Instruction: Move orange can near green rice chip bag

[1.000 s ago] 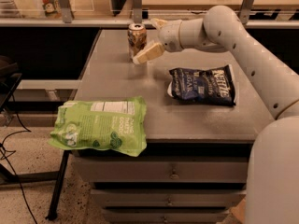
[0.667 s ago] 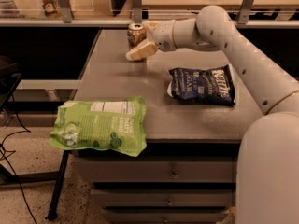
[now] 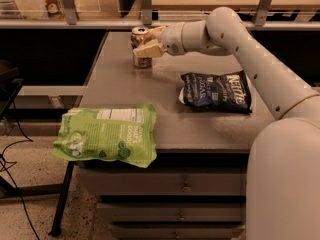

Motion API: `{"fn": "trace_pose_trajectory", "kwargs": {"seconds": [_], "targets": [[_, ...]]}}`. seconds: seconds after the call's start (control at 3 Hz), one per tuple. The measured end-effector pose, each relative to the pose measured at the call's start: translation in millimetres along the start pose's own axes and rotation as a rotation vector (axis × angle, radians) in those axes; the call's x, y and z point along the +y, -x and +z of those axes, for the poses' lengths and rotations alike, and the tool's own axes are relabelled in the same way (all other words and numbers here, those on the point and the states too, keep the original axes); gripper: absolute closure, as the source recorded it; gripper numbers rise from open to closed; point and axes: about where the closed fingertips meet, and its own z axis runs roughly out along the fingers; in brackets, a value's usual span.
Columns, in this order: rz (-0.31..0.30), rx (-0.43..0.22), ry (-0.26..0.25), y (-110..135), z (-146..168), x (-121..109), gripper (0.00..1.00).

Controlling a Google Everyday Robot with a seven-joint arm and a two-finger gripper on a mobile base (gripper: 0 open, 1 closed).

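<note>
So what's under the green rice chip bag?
The bag lies on the table, at its front-left corner, left end overhanging. Anything beneath is covered. The end effector is at the orange can, far back.

Place: lab — robot arm (image 3: 260, 69), drawer counter (image 3: 120, 84) | jaws at orange can (image 3: 142, 60)

dark-blue chip bag (image 3: 216, 91) on grey table (image 3: 119, 80)

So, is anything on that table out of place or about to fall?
Only the green rice chip bag: it overhangs the table at its front corner, partly unsupported, so it could slip off. The orange can stands upright at the far edge with the gripper right at it, and the blue chip bag lies flat.
</note>
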Motion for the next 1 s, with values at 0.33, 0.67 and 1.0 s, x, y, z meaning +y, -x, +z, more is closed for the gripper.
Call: {"fn": "trace_pose_trajectory", "kwargs": {"seconds": [0.33,0.67,1.0], "targets": [[0.017,-0.018,0.012,5,0,4,0.88],[0.024,-0.007,0.075,15,2,32,0.88],[0.048,-0.004,0.189,23,11,79,0.82]]}}
